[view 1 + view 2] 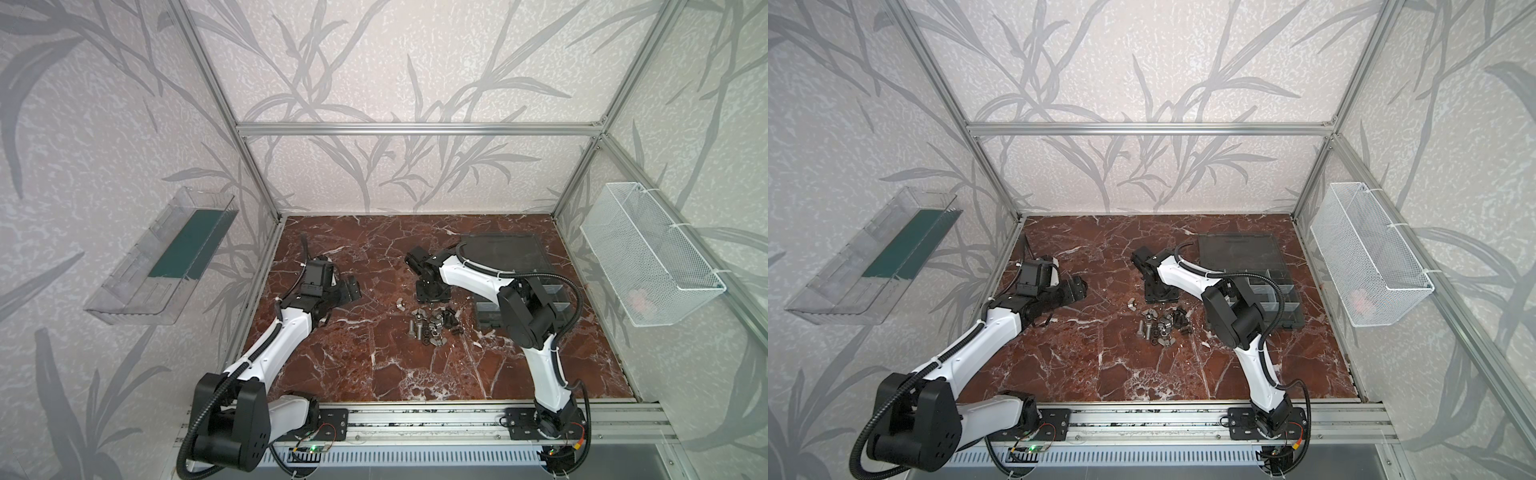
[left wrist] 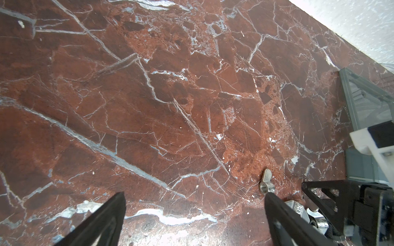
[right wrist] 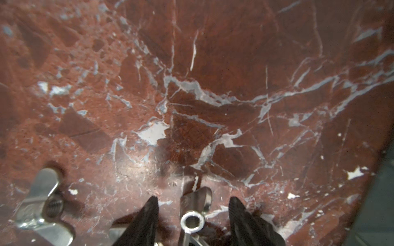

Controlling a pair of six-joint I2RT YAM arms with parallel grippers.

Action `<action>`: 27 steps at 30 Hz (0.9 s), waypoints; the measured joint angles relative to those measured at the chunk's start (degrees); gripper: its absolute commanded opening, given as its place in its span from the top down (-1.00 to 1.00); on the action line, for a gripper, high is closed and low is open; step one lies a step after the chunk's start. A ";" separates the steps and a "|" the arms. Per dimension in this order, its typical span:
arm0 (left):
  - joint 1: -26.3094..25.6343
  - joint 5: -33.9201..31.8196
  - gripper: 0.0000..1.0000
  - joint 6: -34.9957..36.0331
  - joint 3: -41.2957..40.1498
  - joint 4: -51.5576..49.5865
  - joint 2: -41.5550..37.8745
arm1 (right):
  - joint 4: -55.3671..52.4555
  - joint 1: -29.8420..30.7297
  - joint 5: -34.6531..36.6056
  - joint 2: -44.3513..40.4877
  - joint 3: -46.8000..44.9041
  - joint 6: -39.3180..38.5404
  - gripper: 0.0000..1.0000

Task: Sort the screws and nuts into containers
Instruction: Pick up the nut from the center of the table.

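Note:
A small pile of silver and black screws and nuts (image 1: 432, 326) (image 1: 1163, 324) lies mid-table. My right gripper (image 1: 432, 302) (image 3: 194, 199) points down at the pile's far edge. It is open, with a silver wing nut (image 3: 193, 213) standing between its fingers (image 3: 149, 217) and a gap on each side. Another wing nut (image 3: 44, 204) (image 1: 399, 304) lies apart from the pile. My left gripper (image 1: 353, 289) (image 2: 194, 194) hovers left of the pile, wide open and empty. The dark grey organiser with its containers (image 1: 557, 299) (image 1: 1266, 291) sits right of the pile, partly hidden by the right arm.
The organiser's flat lid (image 1: 503, 253) lies open behind the compartments. A clear tray with a green strip (image 1: 166, 257) hangs on the left wall and a white wire basket (image 1: 648, 257) on the right wall. An aluminium rail (image 1: 415, 419) runs along the table's front.

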 measured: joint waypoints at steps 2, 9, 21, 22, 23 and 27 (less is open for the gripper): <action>-0.02 0.00 -0.99 0.00 0.00 0.00 0.00 | 0.20 -0.13 -0.13 0.04 0.00 -0.24 0.08; -0.04 0.02 -0.99 -0.04 0.00 0.00 0.04 | 2.82 -0.70 -1.81 0.04 -1.53 -0.66 0.20; -0.04 0.00 -0.98 -0.09 0.00 0.00 0.04 | 4.90 -0.85 -2.58 -0.85 -4.20 -0.74 0.34; -0.07 0.00 -0.98 -0.07 0.00 0.02 0.04 | 4.96 -0.85 -2.64 -0.90 -4.26 -0.74 0.35; -0.04 0.00 -0.98 -0.09 0.00 0.00 0.04 | 5.01 -0.85 -2.78 -0.90 -4.26 -0.76 0.35; -0.07 0.00 -0.99 -0.11 0.00 0.00 0.04 | 5.20 -0.85 -3.04 -1.01 -4.46 -0.83 0.35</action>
